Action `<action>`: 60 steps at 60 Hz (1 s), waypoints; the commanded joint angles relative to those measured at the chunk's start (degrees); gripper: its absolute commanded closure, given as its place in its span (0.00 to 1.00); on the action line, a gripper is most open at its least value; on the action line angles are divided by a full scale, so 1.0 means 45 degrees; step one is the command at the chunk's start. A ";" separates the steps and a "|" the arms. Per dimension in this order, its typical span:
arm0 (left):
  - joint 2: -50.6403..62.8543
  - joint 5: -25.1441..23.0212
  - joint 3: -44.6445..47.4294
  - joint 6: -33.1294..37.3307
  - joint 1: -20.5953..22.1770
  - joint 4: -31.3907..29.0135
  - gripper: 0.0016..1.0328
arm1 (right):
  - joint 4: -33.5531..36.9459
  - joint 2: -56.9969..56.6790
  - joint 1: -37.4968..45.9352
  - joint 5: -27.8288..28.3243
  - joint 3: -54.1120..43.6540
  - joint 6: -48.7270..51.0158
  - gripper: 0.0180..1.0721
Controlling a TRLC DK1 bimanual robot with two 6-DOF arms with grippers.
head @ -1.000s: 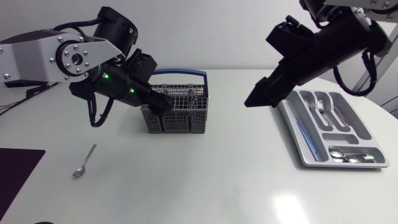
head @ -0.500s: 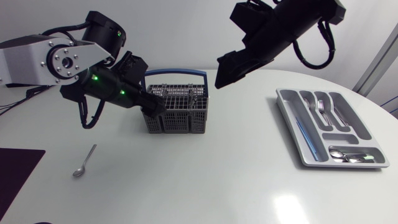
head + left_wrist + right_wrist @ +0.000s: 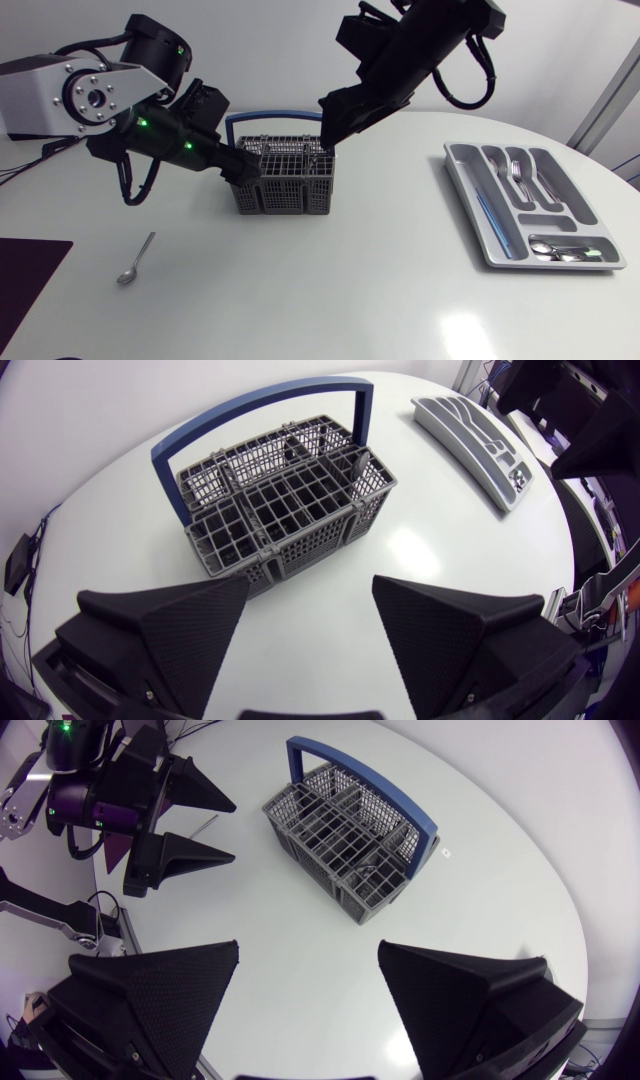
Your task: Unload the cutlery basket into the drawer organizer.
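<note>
Basket (image 3: 283,180): grey lattice walls, blue arched handle (image 3: 285,117), upright. Left hand (image 3: 310,588), right hand (image 3: 308,950) both released, empty.

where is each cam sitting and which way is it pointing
Head view: fixed above the table, looking down on the cutlery basket, drawer organizer and a spoon; both arms show, entering from the sides.
Left wrist view: on the left wrist, looking over the open left gripper at the basket, organizer beyond.
Right wrist view: on the right wrist, looking down past the open right gripper onto the basket; the left gripper shows beside it.
Shared: all three views show the basket.
</note>
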State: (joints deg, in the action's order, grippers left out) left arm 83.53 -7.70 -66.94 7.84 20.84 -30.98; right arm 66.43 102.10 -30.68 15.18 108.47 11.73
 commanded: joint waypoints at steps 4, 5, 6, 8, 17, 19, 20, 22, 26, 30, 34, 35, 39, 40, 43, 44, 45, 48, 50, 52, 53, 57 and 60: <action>-0.0280 -0.0143 0.0441 0.0485 -0.0276 0.0127 0.16 | -0.0232 0.0533 -0.0156 -0.0033 0.0311 -0.0614 0.05; -0.0280 -0.0143 0.0461 0.0505 -0.0295 0.0127 0.16 | -0.0251 0.0552 -0.0175 -0.0033 0.0311 -0.0614 0.05; -0.0280 -0.0143 0.0461 0.0505 -0.0295 0.0127 0.16 | -0.0232 0.0611 -0.0175 -0.0014 0.0330 -0.0614 0.05; -0.0300 -0.0143 0.0500 0.0544 -0.0354 0.0127 0.16 | -0.0232 0.0689 -0.0175 -0.0014 0.0350 -0.0575 0.05; -0.0358 -0.0221 0.0598 0.0563 -0.0549 0.0147 0.16 | -0.0290 0.0962 -0.0566 -0.0483 0.0447 -0.0946 0.05; -0.0397 -0.0261 0.0637 0.0563 -0.0588 0.0147 0.16 | -0.0408 0.0982 -0.0703 -0.0756 0.0447 -0.1063 0.05; -0.0397 -0.0261 0.0637 0.0563 -0.0608 0.0147 0.16 | -0.0486 0.0982 -0.0800 -0.0951 0.0447 -0.1141 0.05; -0.0417 -0.0319 0.0695 0.0563 -0.0627 0.0166 0.16 | -0.0681 0.0982 -0.0957 -0.1303 0.0467 -0.1258 0.05; -0.0475 -0.0339 0.0812 0.0602 -0.0686 0.0225 0.16 | -0.0759 0.1099 -0.1132 -0.1459 0.0643 -0.1551 0.05; -0.0515 -0.0378 0.0851 0.0622 -0.0784 0.0225 0.15 | -0.0837 0.1216 -0.1171 -0.1069 0.0623 -0.1610 0.05; -0.0573 -0.0456 0.0930 0.0642 -0.0901 0.0225 0.15 | -0.1540 0.1060 -0.1191 -0.1010 0.0174 -0.1610 0.05; -0.0593 -0.0475 0.0949 0.0642 -0.0920 0.0225 0.15 | -0.1716 0.1021 -0.1210 -0.1049 0.0076 -0.1610 0.05; -0.0671 -0.0475 0.1027 0.0681 -0.0998 0.0225 0.15 | -0.2458 0.0748 -0.1367 -0.1557 -0.0392 -0.1629 0.05; -0.0690 -0.0475 0.1047 0.0700 -0.1018 0.0225 0.15 | -0.2634 0.0669 -0.1445 -0.1811 -0.0490 -0.1649 0.05; -0.0788 -0.0495 0.1125 0.0759 -0.1096 0.0225 0.15 | -0.2966 0.0513 -0.1699 -0.2846 -0.0705 -0.1825 0.05; -0.0827 -0.0495 0.1144 0.0759 -0.1155 0.0225 0.15 | -0.3083 0.0455 -0.1816 -0.3432 -0.0763 -0.2000 0.05; -0.0847 -0.0495 0.1164 0.0798 -0.1174 0.0225 0.15 | -0.3142 0.0416 -0.1953 -0.3940 -0.0803 -0.2196 0.05; -0.0944 -0.0573 0.1223 0.0876 -0.1291 0.0225 0.15 | -0.3123 0.0416 -0.2285 -0.5561 -0.0783 -0.3055 0.05; -0.0964 -0.0573 0.1262 0.0895 -0.1330 0.0225 0.15 | -0.3083 0.0416 -0.2421 -0.6069 -0.0724 -0.3231 0.05; -0.0983 -0.0573 0.1262 0.0915 -0.1370 0.0225 0.14 | -0.3083 0.0416 -0.2558 -0.6381 -0.0705 -0.3368 0.05; -0.0983 -0.0573 0.1281 0.0915 -0.1389 0.0225 0.14 | -0.3083 0.0416 -0.2597 -0.6537 -0.0646 -0.3524 0.05; -0.1022 -0.0593 0.1340 0.0935 -0.1428 0.0225 0.13 | -0.2693 0.0572 -0.2734 -0.6479 -0.0178 -0.4168 0.05; -0.1042 -0.0593 0.1359 0.0935 -0.1428 0.0225 0.13 | -0.1912 0.0884 -0.2753 -0.6264 0.0350 -0.4852 0.05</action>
State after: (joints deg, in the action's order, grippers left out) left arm 79.85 -9.76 -62.61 10.59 14.76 -30.13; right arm 54.76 105.56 -42.72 -12.86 107.09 -4.27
